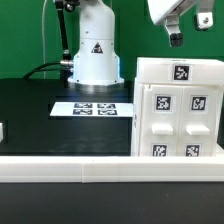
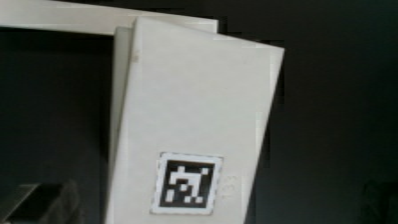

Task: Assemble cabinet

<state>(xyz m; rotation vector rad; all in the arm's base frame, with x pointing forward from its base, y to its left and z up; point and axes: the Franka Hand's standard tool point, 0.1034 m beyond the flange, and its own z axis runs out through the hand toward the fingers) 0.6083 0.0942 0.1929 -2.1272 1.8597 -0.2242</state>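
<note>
Nearest us, the cabinet (image 1: pixel 176 108) stands upright on the black bench (image 1: pixel 40 110) beside the marker board (image 1: pixel 92 108), jaws hovering above its top, apparently empty, spread wide.

You have one cabinet (image 1: pixel 176 108) at the frame's right, showing five tags in the exterior view. One marker board (image 1: pixel 93 108) lies mid-frame with four tags. One end effector (image 1: pixel 176 40) hangs upper right.

White tagged cabinet (image 1: pixel 178 108) upright on the black table, at the exterior view's right.
</note>
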